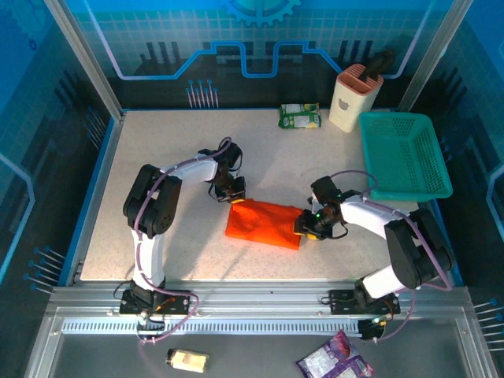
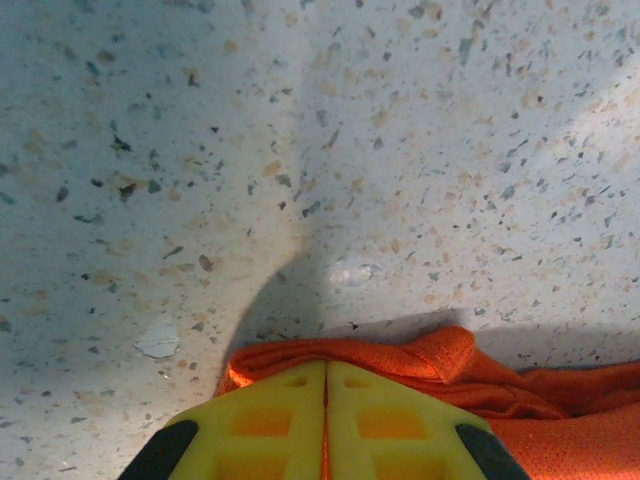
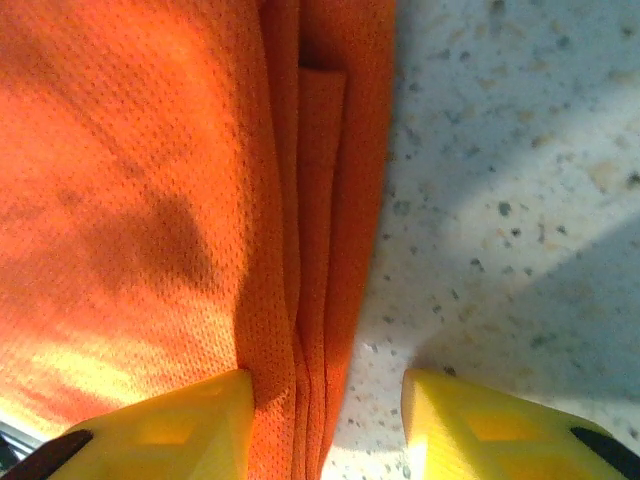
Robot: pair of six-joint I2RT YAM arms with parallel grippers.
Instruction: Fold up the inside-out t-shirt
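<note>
Lying near the middle of the table (image 1: 181, 157) as a bright orange t-shirt (image 1: 264, 224), folded into a slightly tilted rectangle; showing stacked layers along its right edge, bunching into a wrinkled ridge at the far-left corner.

On table (image 1: 157, 157), centre-ish: t-shirt (image 1: 264, 224), lying flat. Left claw (image 1: 235, 197) at its far-left corner, right claw (image 1: 304, 228) at its right edge. Basket (image 1: 405, 153) far right. Holder (image 1: 354, 98) behind basket's left corner, packet (image 1: 300, 116) just left of holder. Off table, front: small pack (image 1: 189, 361) left, bag (image 1: 335, 364) right
</note>
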